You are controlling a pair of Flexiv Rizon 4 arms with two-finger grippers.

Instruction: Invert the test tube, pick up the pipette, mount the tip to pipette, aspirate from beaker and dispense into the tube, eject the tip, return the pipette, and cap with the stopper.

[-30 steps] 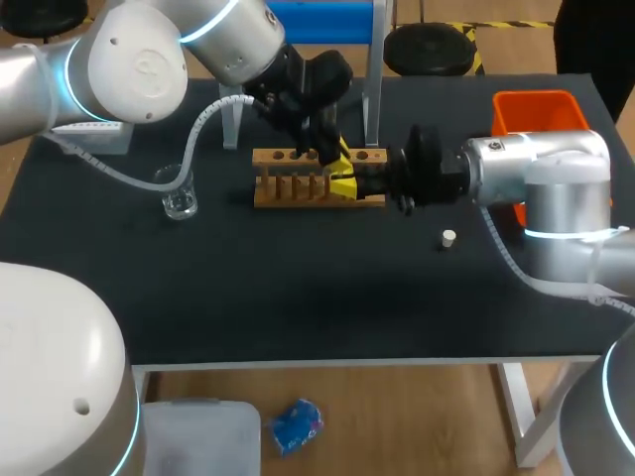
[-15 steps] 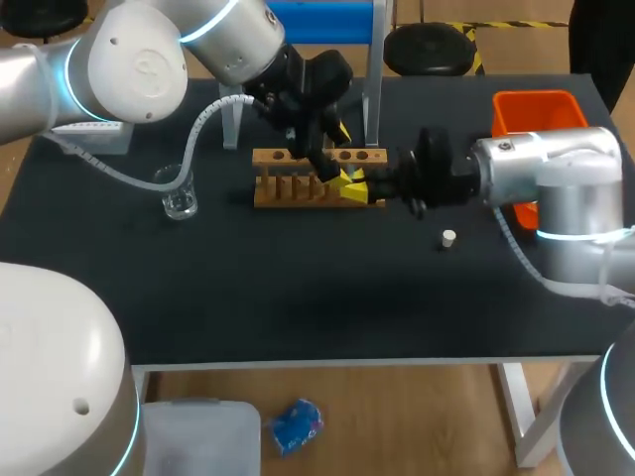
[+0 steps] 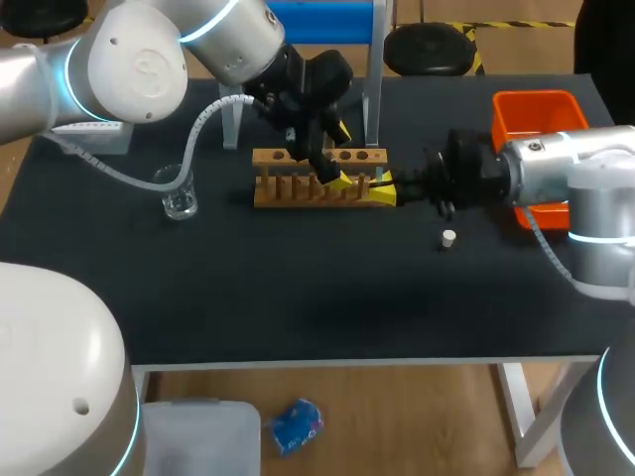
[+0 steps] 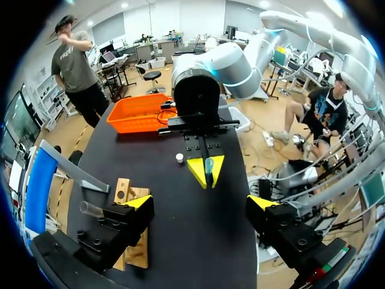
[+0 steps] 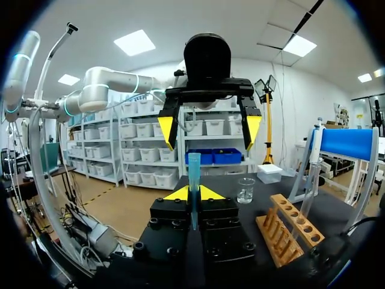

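A blue pipette tip (image 5: pixel 194 171) stands upright between the yellow tips of my right gripper (image 5: pixel 192 194), which is shut on it. In the head view that gripper (image 3: pixel 383 187) sits at the right end of the wooden rack (image 3: pixel 298 188). My left gripper (image 3: pixel 333 161) hangs open above the rack, just left of the pipette tip and apart from it. Seen from the left wrist, its own fingers (image 4: pixel 200 203) stand wide apart, and the pipette tip held by my right arm lies ahead of them. A white stopper (image 3: pixel 448 237) lies on the table in front of the right arm.
A glass beaker (image 3: pixel 179 201) stands left of the rack. An orange bin (image 3: pixel 536 111) sits at the back right. The blue pipette stand (image 3: pixel 327 20) rises behind the rack. A white box (image 3: pixel 94 137) is at the far left.
My left gripper has opened and let go of the pipette tip. The right gripper, still shut on the pipette tip, has drawn back to the right along the rack.
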